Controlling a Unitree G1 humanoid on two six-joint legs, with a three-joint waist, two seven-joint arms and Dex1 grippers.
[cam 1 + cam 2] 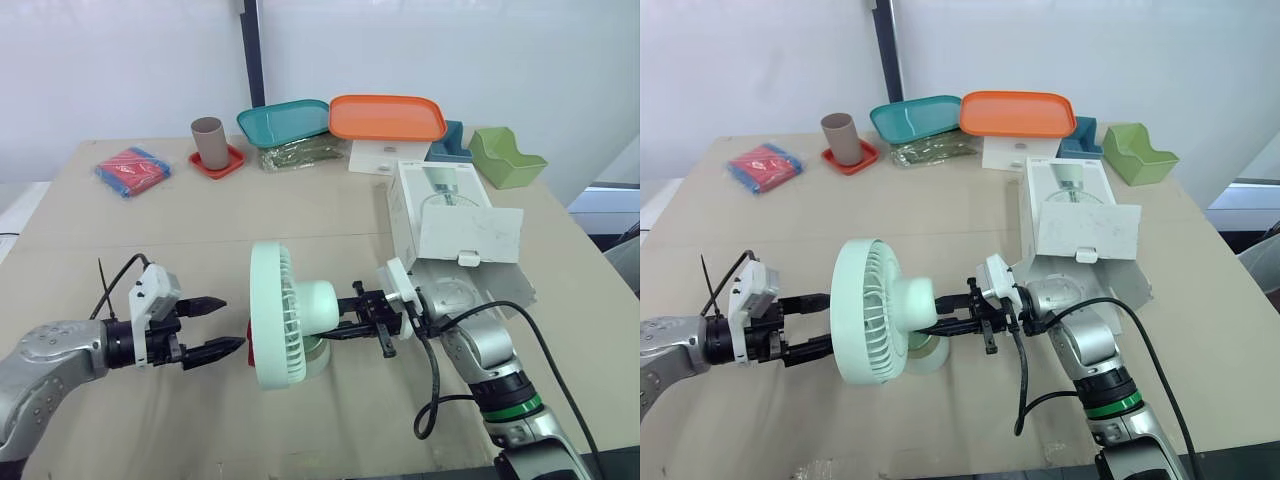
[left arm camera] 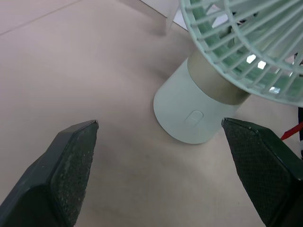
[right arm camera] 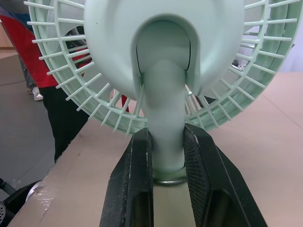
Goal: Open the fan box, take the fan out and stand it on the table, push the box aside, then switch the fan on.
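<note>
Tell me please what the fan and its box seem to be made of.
The fan looks like moulded plastic, pale green and matte: its grille is thin one-piece ribs. The band above its base has a silvery-beige sheen, maybe metal or coated plastic. The box seems to be thin white printed cardboard: its flap folds flat along a crease.

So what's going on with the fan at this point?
The fan stands upright on the table, out of its box, which lies open on the robot's right. The right gripper is clamped on the fan's neck. The left gripper hangs open in front of the base, facing the button, not touching it.
</note>
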